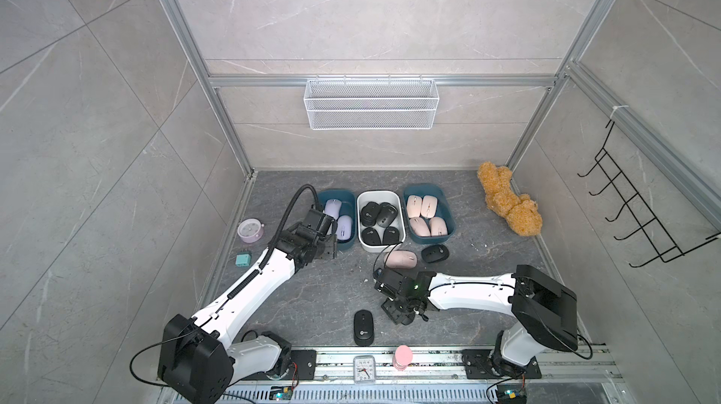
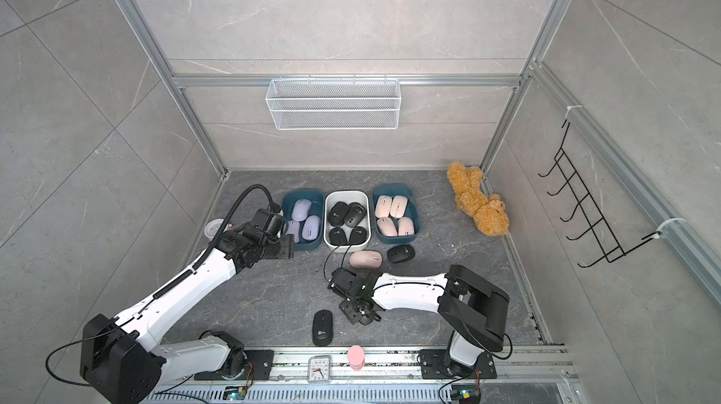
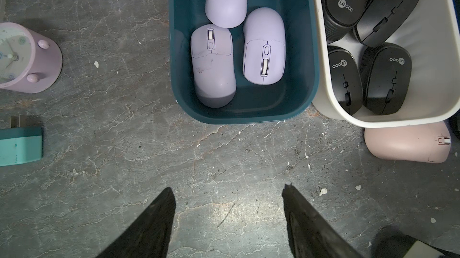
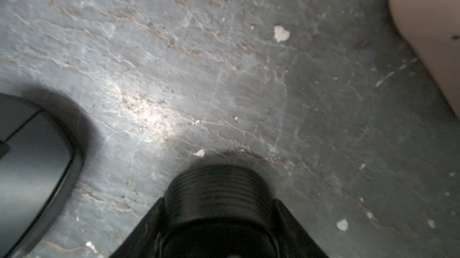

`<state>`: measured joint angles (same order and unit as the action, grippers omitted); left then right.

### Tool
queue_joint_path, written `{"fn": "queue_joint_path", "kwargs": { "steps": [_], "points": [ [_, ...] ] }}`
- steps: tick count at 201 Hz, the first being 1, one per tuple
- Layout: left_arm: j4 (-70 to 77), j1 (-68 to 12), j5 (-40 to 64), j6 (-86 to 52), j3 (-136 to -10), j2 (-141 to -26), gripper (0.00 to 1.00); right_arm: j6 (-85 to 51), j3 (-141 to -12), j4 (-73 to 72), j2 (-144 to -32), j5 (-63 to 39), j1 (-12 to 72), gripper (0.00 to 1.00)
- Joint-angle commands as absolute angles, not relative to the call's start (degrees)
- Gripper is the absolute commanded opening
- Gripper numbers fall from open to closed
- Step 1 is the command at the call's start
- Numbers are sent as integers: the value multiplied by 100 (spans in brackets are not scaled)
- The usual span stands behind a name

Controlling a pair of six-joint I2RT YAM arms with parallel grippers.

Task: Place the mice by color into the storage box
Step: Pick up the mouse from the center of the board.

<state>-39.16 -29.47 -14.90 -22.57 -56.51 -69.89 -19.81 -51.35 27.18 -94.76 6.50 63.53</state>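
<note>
While the left end effector (image 3: 227, 188) gapes empty, the right end effector (image 4: 219, 200) clamps one matte black ribbed-sided oval mouse (image 4: 219, 182).

Dark grey stone-look table (image 1: 312, 296), veined, matt with a dull sheen, dotted with pale crumbs. Smooth matt plastic on the lilac mice (image 3: 263, 45) and the pink mouse (image 3: 408, 144), faint scuffs on one lilac shell. Matt plastic with finely ribbed sides on the black mice (image 3: 388, 77); likewise ribbed and black on the held mouse (image 4: 219, 194). Smooth, faintly glossy plastic for the teal bin (image 3: 249, 116) and the white bin (image 3: 428, 57). Brushed aluminium frame (image 1: 253, 81). White-coated wire mesh basket (image 1: 370, 103). Shaggy tan plush toy (image 1: 507, 203). Smooth white plastic arm shells (image 1: 468, 291) with matt black joints.
</note>
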Motion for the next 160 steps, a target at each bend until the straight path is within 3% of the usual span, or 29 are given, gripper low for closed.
{"fn": "queue_joint_path", "kwargs": {
  "steps": [1,95,160],
  "points": [
    [-3902,-2927,-1507,-2312,-5650,-6818,71,-2101,-5201,2971,-9349,1095,6336,54],
    [-3841,-2927,-1503,-2263,-5667,-6724,71,-2109,-5626,3115,-8868,998,5913,51],
    [-3790,-2927,-1520,-2157,-5690,-6675,71,-2028,-6441,3204,-8468,446,5090,51]
  ]
}}
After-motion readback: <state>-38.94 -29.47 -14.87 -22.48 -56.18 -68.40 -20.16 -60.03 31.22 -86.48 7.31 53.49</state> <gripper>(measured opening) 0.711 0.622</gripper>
